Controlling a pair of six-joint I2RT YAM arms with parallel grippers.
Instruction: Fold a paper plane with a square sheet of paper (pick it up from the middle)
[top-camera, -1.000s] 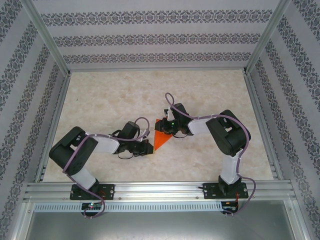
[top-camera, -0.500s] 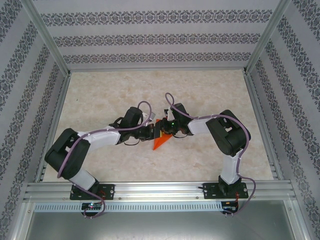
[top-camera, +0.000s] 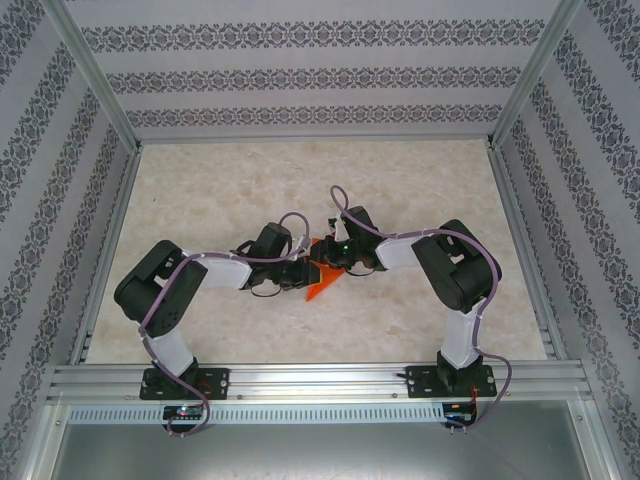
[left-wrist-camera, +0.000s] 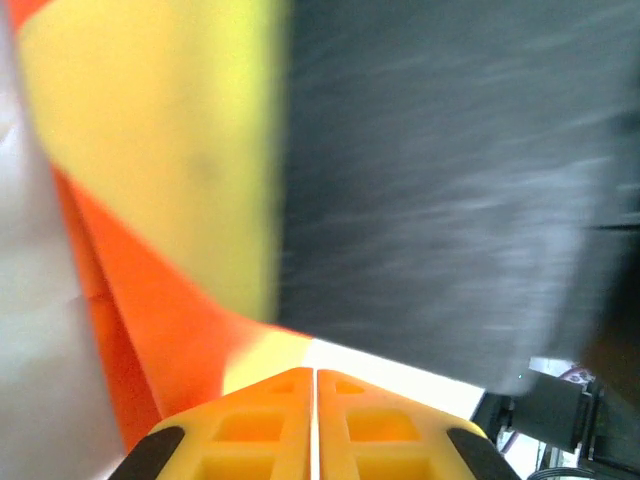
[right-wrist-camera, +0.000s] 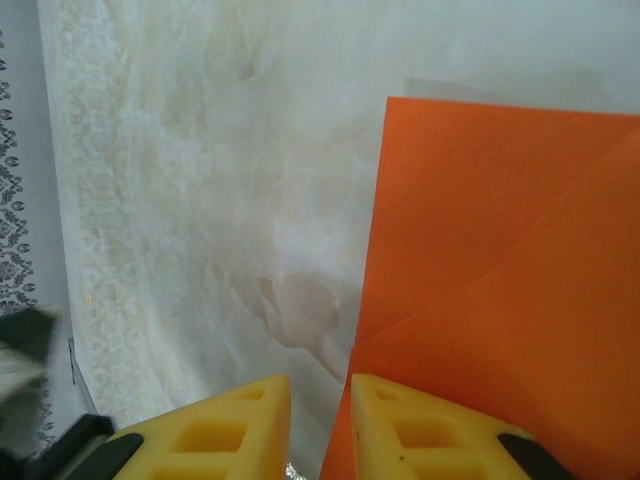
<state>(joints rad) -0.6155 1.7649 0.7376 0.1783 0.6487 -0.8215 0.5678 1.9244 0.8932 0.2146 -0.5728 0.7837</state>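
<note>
The folded orange paper (top-camera: 322, 284) is found on the table (top-camera: 420, 190) between the two arms, the fingers of the left gripper (left-wrist-camera: 313, 375) being pressed together beside it and those of the right gripper (right-wrist-camera: 320, 385) held slightly apart at its edge.

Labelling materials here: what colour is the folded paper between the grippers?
Plain bright orange; the thin folded paper shows best in the right wrist view.

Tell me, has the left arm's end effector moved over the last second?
Yes. The left end effector has shifted away from the near rail, closing in on the orange paper.
</note>
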